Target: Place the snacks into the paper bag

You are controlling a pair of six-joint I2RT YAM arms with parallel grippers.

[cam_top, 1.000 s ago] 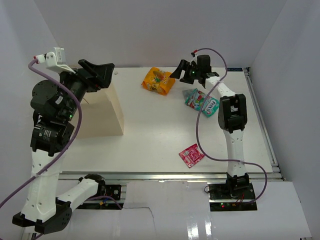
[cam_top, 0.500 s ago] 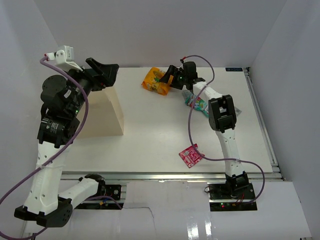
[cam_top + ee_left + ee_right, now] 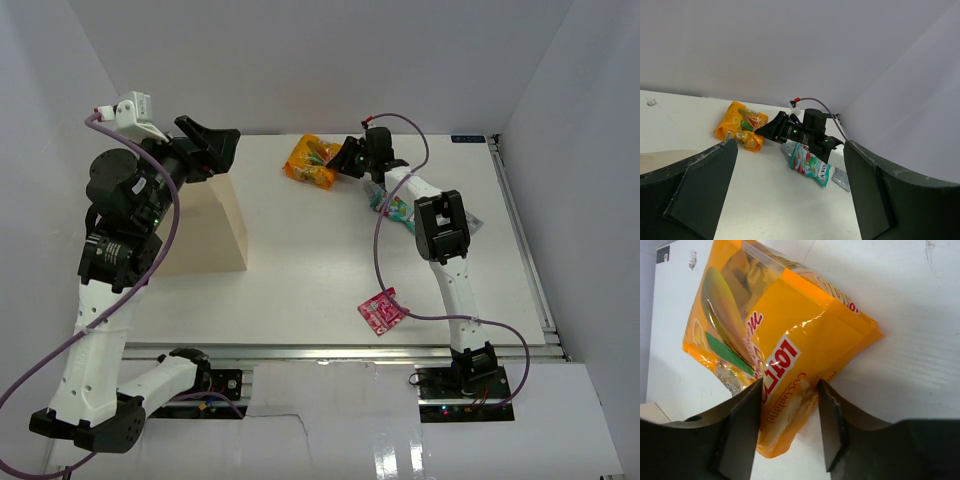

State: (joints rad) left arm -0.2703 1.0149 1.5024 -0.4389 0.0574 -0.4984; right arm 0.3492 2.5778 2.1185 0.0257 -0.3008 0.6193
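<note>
The orange-yellow packet (image 3: 312,160) (image 3: 790,330) lies at the back of the table. My right gripper (image 3: 345,160) (image 3: 790,390) is closing on its near end, with a finger (image 3: 742,425) at each side. A teal-green packet (image 3: 395,203) (image 3: 809,162) lies under the right arm, with a silver-grey packet (image 3: 841,179) beside it. Near the front edge lies the red-pink packet (image 3: 381,311). The tan paper bag (image 3: 215,225) stands at the left. My left gripper (image 3: 215,150) (image 3: 788,145) hangs wide open above the bag's top, holding nothing.
White walls close in the table at the back and on both sides. A metal rail (image 3: 525,250) runs along the right edge. The right arm's purple cable (image 3: 400,270) loops over the table's middle right.
My right gripper has moved left from beside the teal-green packet to the orange-yellow one and narrowed onto its end. The left arm has shifted slightly right above the bag, still open.
</note>
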